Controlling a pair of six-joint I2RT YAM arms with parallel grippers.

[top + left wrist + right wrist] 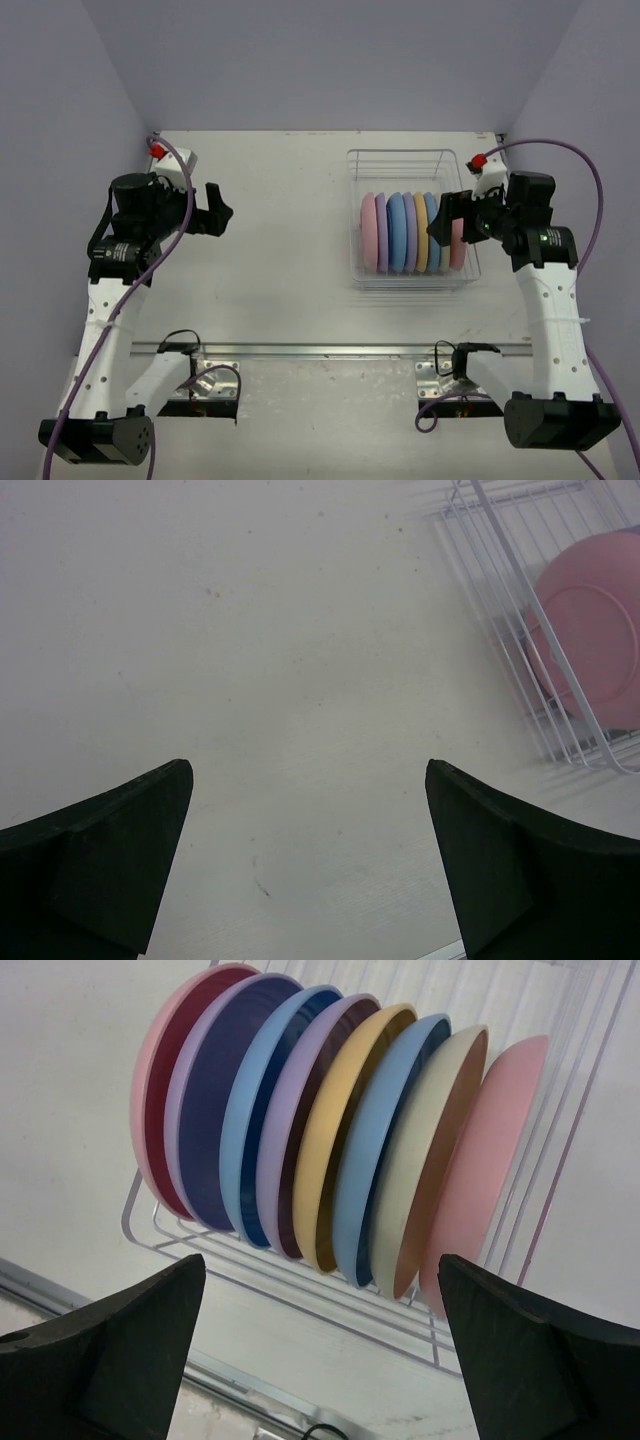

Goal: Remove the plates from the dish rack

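- On the bench (280, 260), holding plates (405, 232) upright in the dish rack (400, 152).
- Hovering right hand (443, 222) beside them, spread open.
- Hanging left hand (225, 210) well apart, spread open.

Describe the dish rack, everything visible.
The dish rack is a rectangular basket of thin silvery wire with low sides, sitting flat on the white table, right of centre. Eight pastel plates stand on edge in a row across it. The open right claw hangs above its right side, without visibly touching it.
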